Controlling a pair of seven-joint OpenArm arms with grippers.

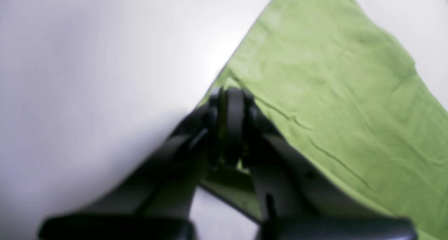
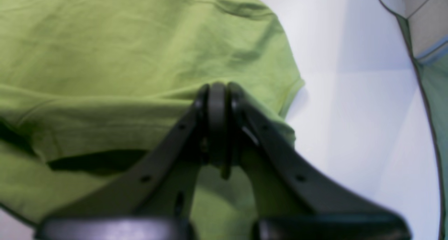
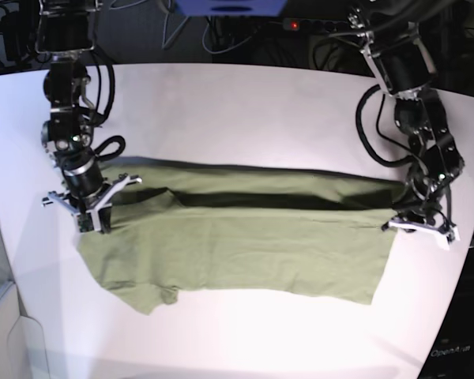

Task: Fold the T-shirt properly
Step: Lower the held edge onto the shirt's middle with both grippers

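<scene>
Base view: soft, limp sage-green cotton T-shirt [image 3: 245,237] on white desk [image 3: 245,110]; left gripper [image 3: 421,227] and right gripper [image 3: 85,212] each clamped on a folded-edge corner, where cloth bunches thickest.

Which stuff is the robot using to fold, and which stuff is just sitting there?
For the job: green T-shirt, left gripper, right gripper, both shut on the shirt.
Just there: white table, black cables.

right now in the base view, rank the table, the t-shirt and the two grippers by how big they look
1. table, largest
2. T-shirt
3. left gripper and right gripper: smallest, alike in size, so unranked between them
</scene>
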